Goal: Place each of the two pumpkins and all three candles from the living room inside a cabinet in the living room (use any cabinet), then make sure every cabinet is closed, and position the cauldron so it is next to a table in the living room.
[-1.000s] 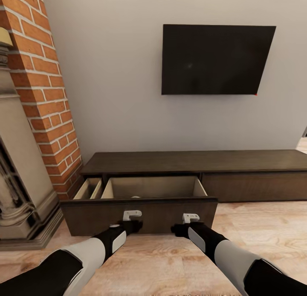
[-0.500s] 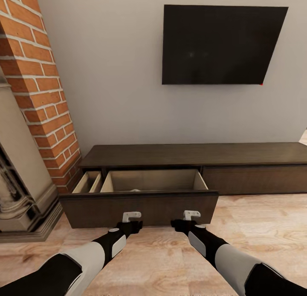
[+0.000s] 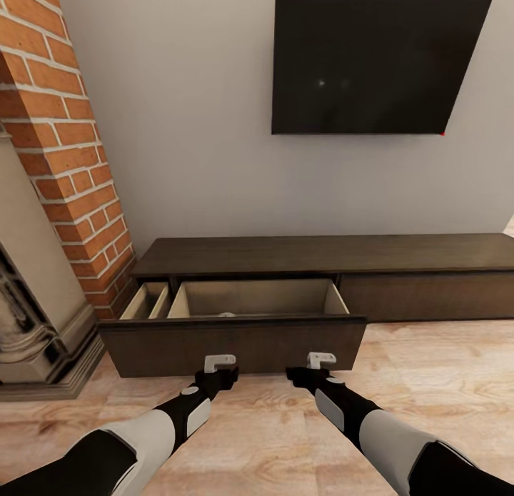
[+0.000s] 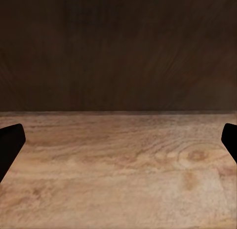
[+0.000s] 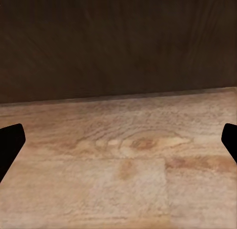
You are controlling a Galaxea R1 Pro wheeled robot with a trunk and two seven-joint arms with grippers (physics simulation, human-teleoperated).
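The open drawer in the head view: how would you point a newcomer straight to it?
Start at the black TV on the grey wall, then drop to the long, low, dark brown cabinet beneath it. The open drawer is the wide one at the cabinet's brick-chimney end, just ahead of the left end effector and right end effector. Unlike the flush front beside it, it juts out, showing pale insides.

We see soft, even, shadowless light on the pale grey wall (image 3: 185, 125); faint glints dot the black wall-mounted screen (image 3: 371, 61). Straight lines lean outward toward the head view's edges, and both wrist views look blurred.
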